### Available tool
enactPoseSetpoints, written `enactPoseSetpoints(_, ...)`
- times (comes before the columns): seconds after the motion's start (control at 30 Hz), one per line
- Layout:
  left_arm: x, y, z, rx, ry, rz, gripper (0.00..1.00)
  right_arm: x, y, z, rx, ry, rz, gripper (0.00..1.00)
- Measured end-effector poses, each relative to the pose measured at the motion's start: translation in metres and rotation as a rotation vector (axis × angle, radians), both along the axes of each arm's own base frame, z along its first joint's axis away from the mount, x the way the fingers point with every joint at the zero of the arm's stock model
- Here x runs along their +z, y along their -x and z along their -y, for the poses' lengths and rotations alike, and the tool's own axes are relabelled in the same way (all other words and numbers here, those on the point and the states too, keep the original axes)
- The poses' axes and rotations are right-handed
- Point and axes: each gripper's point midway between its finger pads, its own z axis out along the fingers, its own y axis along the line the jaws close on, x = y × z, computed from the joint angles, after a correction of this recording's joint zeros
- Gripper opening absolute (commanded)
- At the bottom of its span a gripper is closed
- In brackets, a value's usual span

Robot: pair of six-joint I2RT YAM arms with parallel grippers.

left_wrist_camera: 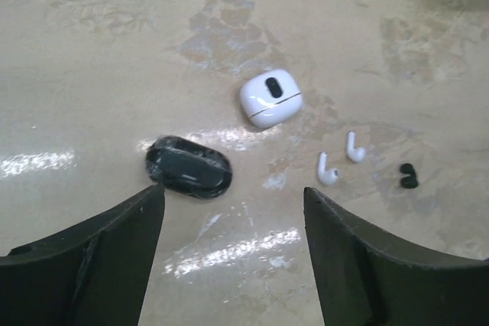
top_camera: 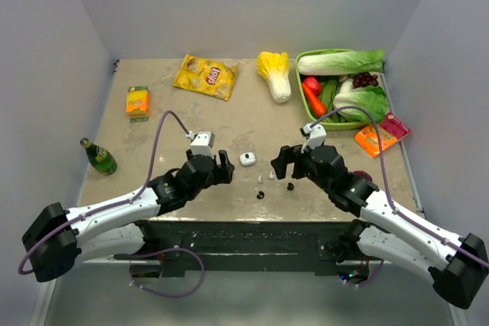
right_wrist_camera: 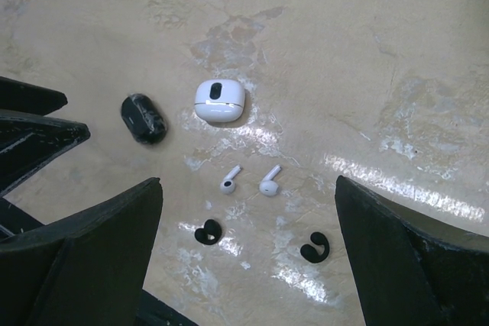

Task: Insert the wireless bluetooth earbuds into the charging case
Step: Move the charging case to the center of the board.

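A closed white charging case (top_camera: 247, 159) lies mid-table, and shows in both wrist views (left_wrist_camera: 270, 97) (right_wrist_camera: 219, 100). A closed black case (left_wrist_camera: 189, 166) (right_wrist_camera: 143, 118) lies to its left. Two white earbuds (right_wrist_camera: 229, 181) (right_wrist_camera: 269, 182) and two black earbuds (right_wrist_camera: 207, 232) (right_wrist_camera: 314, 248) lie loose nearer the arms. My left gripper (top_camera: 223, 167) (left_wrist_camera: 231, 192) is open and empty, low over the table just short of the black case. My right gripper (top_camera: 284, 162) (right_wrist_camera: 248, 182) is open and empty, with the four buds on the table beyond its jaws.
A yellow chips bag (top_camera: 205, 76), an orange box (top_camera: 137, 101) and a green bottle (top_camera: 99, 156) lie at the left and back. A napa cabbage (top_camera: 276, 74), a green basket (top_camera: 299, 70) of vegetables and an orange packet (top_camera: 380, 133) are at the back right.
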Motion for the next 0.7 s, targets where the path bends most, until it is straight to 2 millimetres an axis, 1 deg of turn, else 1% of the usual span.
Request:
enactPoseSetpoints(0.07, -0.009, -0.001, -0.009, 0.033, -0.035, -0.001, 0.86, 0.002, -0.001, -0.001, 0.001, 0.001, 0.000, 0.98)
enactPoseSetpoints(0.13, -0.024, 0.001, -0.020, 0.047, -0.092, -0.012, 0.91, 0.006, -0.002, -0.002, 0.000, -0.001, 0.002, 0.98)
enactPoseSetpoints(0.2, -0.038, 0.004, -0.030, 0.044, -0.163, -0.040, 0.90, 0.009, -0.003, -0.003, 0.001, -0.004, 0.006, 0.98)
enactPoseSetpoints(0.27, -0.051, 0.005, -0.035, 0.022, -0.233, -0.080, 0.89, 0.012, -0.004, -0.004, 0.002, -0.006, 0.009, 0.98)
enactPoseSetpoints(0.4, -0.056, -0.001, -0.040, 0.003, -0.294, -0.099, 0.90, 0.013, -0.003, -0.006, 0.015, -0.008, 0.007, 0.98)
enactPoseSetpoints(0.5, -0.053, 0.000, -0.034, -0.054, -0.303, -0.092, 0.92, 0.012, -0.002, -0.007, 0.022, -0.004, 0.003, 0.98)
enactPoseSetpoints(0.53, -0.052, 0.000, -0.032, -0.073, -0.306, -0.088, 1.00, 0.012, -0.002, -0.007, 0.023, -0.004, 0.002, 0.98)
enactPoseSetpoints(0.6, -0.049, -0.001, -0.027, -0.107, -0.312, -0.084, 1.00, 0.012, -0.002, -0.007, 0.026, -0.003, 0.002, 0.98)
enactPoseSetpoints(0.7, -0.052, -0.001, -0.020, -0.148, -0.330, -0.095, 1.00, 0.011, -0.001, -0.008, 0.034, -0.002, 0.001, 0.98)
